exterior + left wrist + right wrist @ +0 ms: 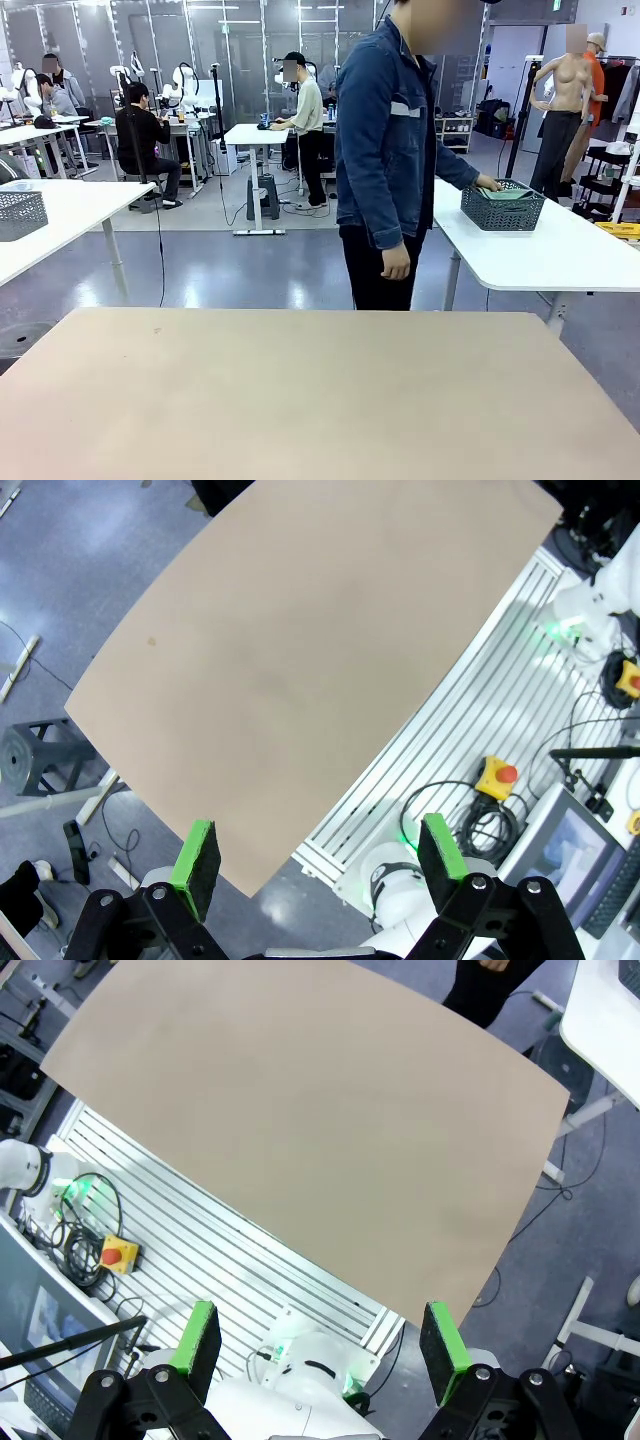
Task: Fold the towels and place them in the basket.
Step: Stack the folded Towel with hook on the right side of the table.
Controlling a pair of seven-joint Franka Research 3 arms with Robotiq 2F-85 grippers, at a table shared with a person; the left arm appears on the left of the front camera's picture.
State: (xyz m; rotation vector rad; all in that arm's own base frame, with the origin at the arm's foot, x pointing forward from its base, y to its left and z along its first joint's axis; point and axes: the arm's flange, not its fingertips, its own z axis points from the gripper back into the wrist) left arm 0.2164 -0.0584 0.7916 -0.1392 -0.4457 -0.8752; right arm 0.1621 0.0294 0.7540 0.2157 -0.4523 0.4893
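Observation:
The dark grey mesh basket [502, 206] stands on a white side table [560, 255] at the right, behind my work table. A green towel [505, 194] lies inside it, and the person's hand [487, 183] rests on the basket's far left rim. The person in a denim jacket [385, 150] stands at the far edge of the beige table [310, 390]. My left gripper [318, 855] hangs open high above the table's edge, nothing between its green pads [197, 855]. My right gripper [318, 1338] is likewise open and empty, high over the table's near edge. The blue-grey towel is out of view.
The beige table top [290, 660] is bare in both wrist views [300, 1110]. Another grey basket [20, 213] sits on a white table at the left. Below the grippers run a slatted aluminium base [220, 1250], cables and emergency-stop buttons [497, 776].

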